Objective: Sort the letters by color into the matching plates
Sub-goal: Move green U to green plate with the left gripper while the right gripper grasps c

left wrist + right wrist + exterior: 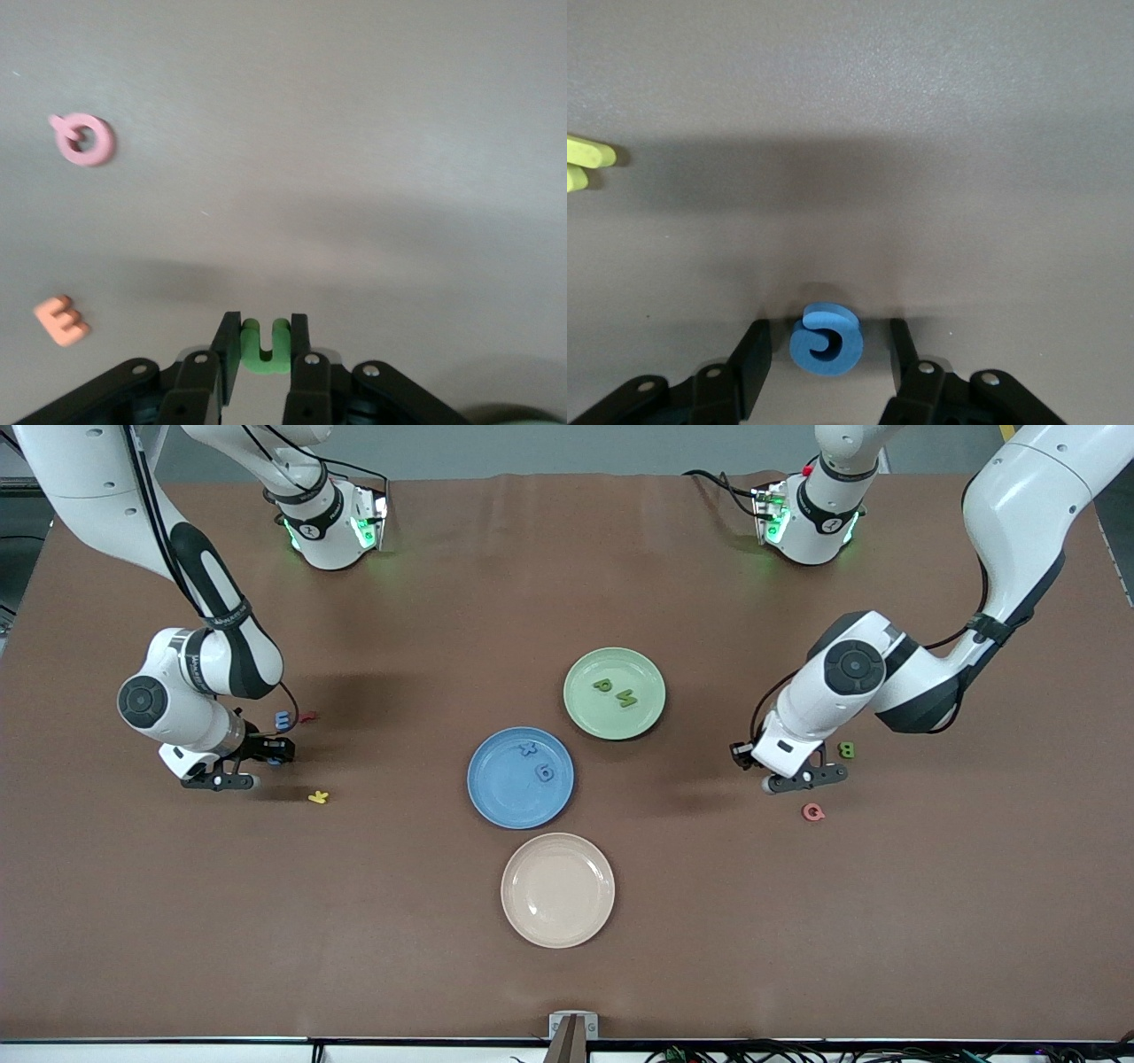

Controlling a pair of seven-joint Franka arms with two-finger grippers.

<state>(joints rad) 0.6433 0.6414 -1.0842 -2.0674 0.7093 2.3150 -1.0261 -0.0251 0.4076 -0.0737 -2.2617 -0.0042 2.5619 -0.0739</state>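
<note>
Judging the letters light, soft and flat, we grip by the edges — our left gripper (pixel 264 354) pinches the green letter (pixel 266 345) above the table, our right gripper (pixel 824 354) straddles, unclosed, the blue letter (pixel 825 339).

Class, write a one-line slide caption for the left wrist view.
Left gripper shut on a green letter U above the brown table, pink Q and orange E nearby.
</note>
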